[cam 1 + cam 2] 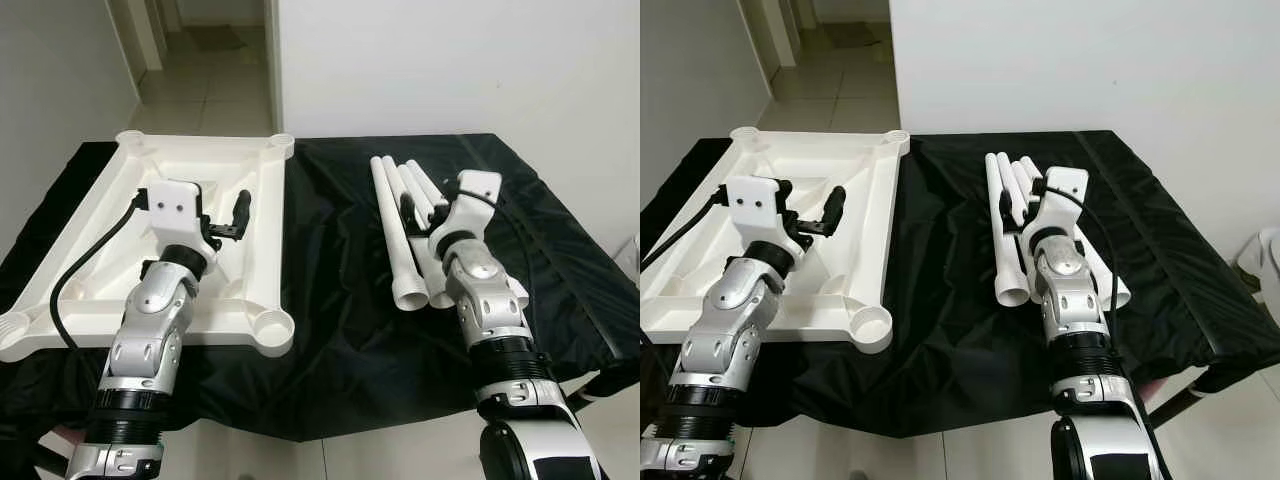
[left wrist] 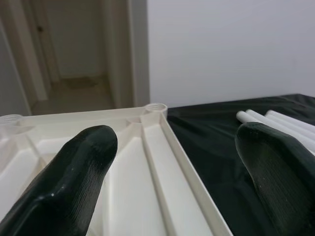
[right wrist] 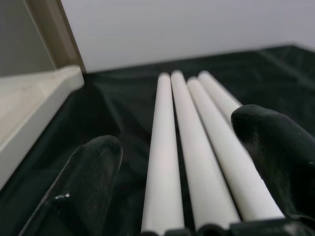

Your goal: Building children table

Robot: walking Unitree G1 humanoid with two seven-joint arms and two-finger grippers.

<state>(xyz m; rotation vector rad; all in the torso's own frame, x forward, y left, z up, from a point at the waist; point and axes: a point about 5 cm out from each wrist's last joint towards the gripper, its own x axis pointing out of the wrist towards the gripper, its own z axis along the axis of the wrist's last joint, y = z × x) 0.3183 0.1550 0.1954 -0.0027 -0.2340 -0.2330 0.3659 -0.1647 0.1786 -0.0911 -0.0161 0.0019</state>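
Note:
An upturned white plastic table top (image 1: 268, 250) with round corner sockets lies on the left of the black-covered table. Several white tube legs (image 1: 392, 225) lie side by side on the right. My left gripper (image 1: 225, 220) hovers open over the table top's ribbed underside; in the left wrist view its fingers (image 2: 74, 182) frame the top's right rim (image 2: 167, 162). My right gripper (image 1: 425, 212) stands open just above the near ends of the legs (image 3: 197, 128), with the tubes running away between its fingertips (image 3: 275, 147).
The black cloth (image 1: 340, 300) covers the whole work table and hangs over its front edge. A white wall stands behind, and a tiled hallway (image 1: 200, 80) opens at the back left. A pale object (image 1: 1265, 255) sits on the floor at the far right.

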